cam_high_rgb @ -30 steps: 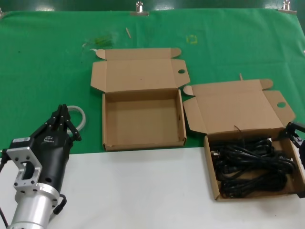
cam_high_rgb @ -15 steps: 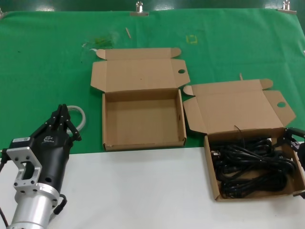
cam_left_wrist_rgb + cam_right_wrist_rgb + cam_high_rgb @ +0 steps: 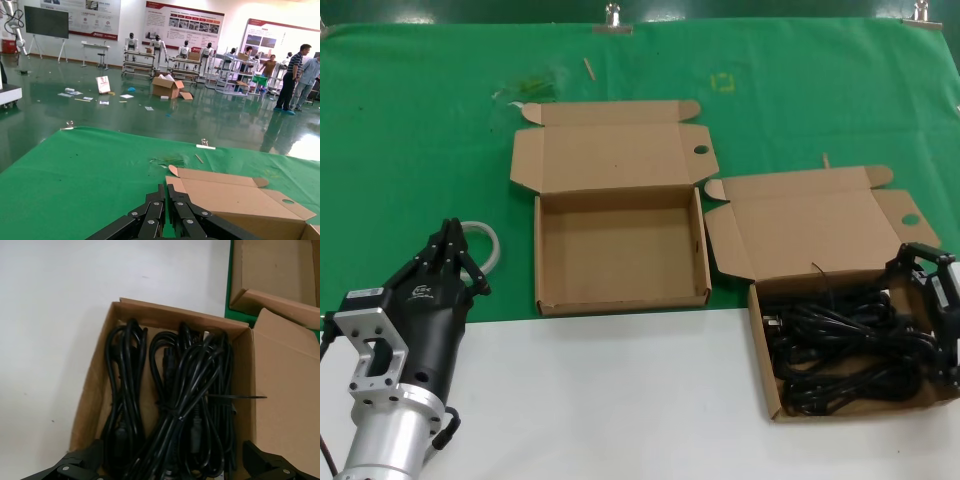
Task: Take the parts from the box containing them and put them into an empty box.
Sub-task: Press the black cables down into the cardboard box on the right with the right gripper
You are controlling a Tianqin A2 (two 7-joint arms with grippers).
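- Presently, the black power cords (image 3: pixel 845 350) lie in loose looped bundles inside the skew-lidded box (image 3: pixel 766 360), filling most of its floor; the right wrist view shows one bundle (image 3: pixel 125 390) along one wall and a thicker tangle (image 3: pixel 192 405) beside it, a thin black tie sticking out from the tangle toward the lid.
- The skew-lidded box sits on the right side of the counter, its tray on the white sheet (image 3: pixel 610 400) and its open lid (image 3: pixel 810 225) lying back over the green cloth (image 3: pixel 420 150); a round hole shows in the lid ear at the far right.
- Right gripper (image 3: pixel 932 318) hangs over the right-hand edge of that box, above the cords; jaws stand apart, one finger (image 3: pixel 75 467) and the other finger (image 3: pixel 272 462) straddling the cords in its own wrist view, nothing between them touched as far as can be seen.
- The empty box (image 3: pixel 545 300) sits just left of the skew-lidded box, on the green cloth, tray bare, straight lid (image 3: pixel 610 155) folded back with a round hole in its right ear.
- Left gripper (image 3: pixel 448 250) is parked raised at the left, well apart from both boxes; jaws together, fingertips (image 3: pixel 165 197) meeting in its wrist view.
- A white ring (image 3: pixel 490 245) lies on the cloth just beyond the left gripper, partly hidden by it.
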